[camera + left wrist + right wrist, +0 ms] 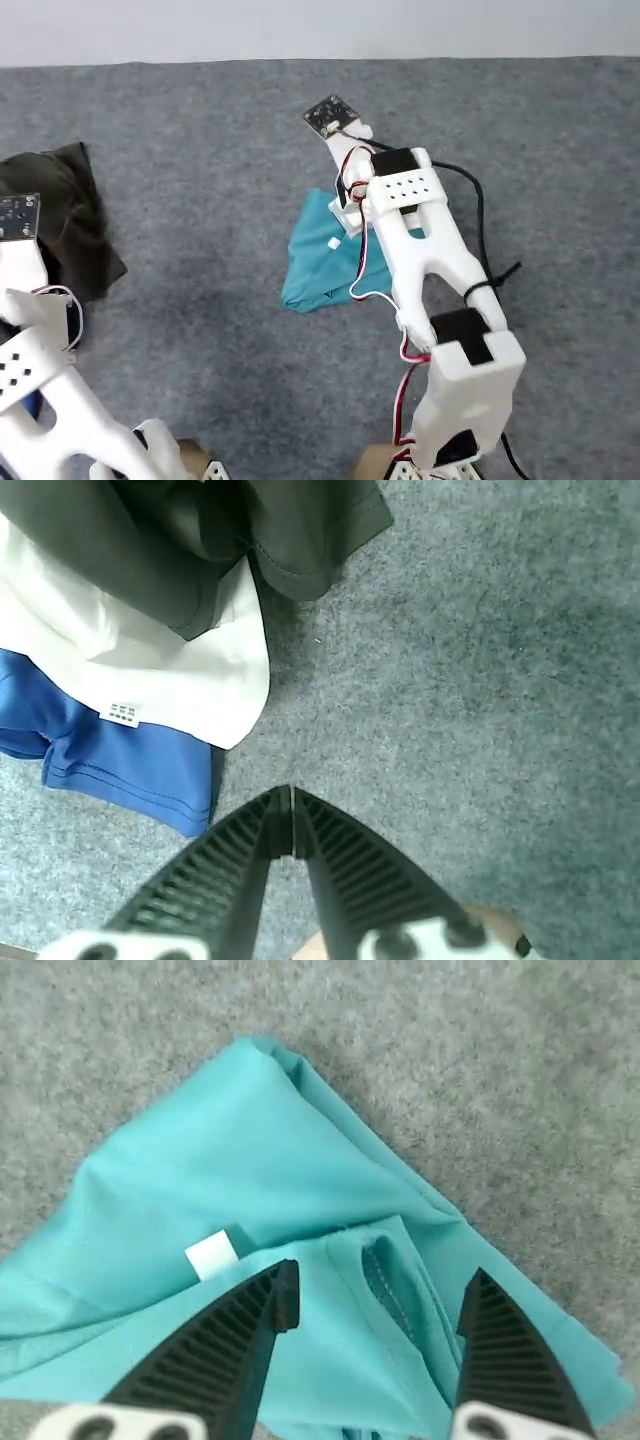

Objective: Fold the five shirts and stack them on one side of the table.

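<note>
Teal shirt (318, 262) lies bunched mid-table in the high view, under the right arm; dark olive shirt (70, 215) sits at the table's side.

Left wrist view: left gripper (292, 825) closed on nothing, near the pile of olive, white shirt (170, 660) and blue shirt (120, 765) (three counted, probably stacked).

Right wrist view: right gripper (382, 1298) spread open above the teal shirt, which looks not yet folded.

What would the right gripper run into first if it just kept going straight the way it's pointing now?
Most likely the teal shirt: the open right gripper points at its neckline fold, beside the white tag. The gap above the cloth is hard to judge.
</note>
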`<state>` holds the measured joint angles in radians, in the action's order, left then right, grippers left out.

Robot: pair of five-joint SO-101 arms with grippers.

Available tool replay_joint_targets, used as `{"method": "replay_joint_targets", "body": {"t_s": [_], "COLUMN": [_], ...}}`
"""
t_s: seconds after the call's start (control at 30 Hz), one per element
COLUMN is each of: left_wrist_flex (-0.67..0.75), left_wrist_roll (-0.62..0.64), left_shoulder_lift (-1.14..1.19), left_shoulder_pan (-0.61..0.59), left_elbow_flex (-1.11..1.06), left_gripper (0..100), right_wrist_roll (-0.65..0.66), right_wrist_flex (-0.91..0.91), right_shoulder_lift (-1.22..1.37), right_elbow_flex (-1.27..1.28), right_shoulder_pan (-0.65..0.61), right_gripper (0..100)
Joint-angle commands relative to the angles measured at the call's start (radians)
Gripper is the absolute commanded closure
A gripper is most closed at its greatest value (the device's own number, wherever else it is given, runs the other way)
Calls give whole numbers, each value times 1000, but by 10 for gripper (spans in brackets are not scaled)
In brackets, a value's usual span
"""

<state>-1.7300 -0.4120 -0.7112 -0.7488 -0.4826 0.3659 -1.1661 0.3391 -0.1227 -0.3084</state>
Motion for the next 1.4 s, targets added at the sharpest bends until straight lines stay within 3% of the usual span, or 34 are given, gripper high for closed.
{"method": "replay_joint_targets", "body": {"t_s": [0.0,0.3,0.63,1.13,1.37], "left_wrist_flex": [8,9,14,6,6], "left_wrist_roll": [0,0,0,-2,0], "left_shoulder_lift": [-23,-25,-25,-25,-25], "left_shoulder_pan": [-2,-2,0,0,0], "left_elbow_flex": [4,-2,-21,-15,-15], "left_gripper": [995,995,995,995,995], "right_wrist_roll": [9,68,100,361,463], "right_wrist_flex": [38,33,-99,-437,-512], "right_shoulder_lift": [21,41,-54,-242,-205], "right_elbow_flex": [-51,-51,-83,-81,-75], "right_shoulder_pan": [31,45,47,193,242], "right_gripper": [733,970,980,988,988]}}
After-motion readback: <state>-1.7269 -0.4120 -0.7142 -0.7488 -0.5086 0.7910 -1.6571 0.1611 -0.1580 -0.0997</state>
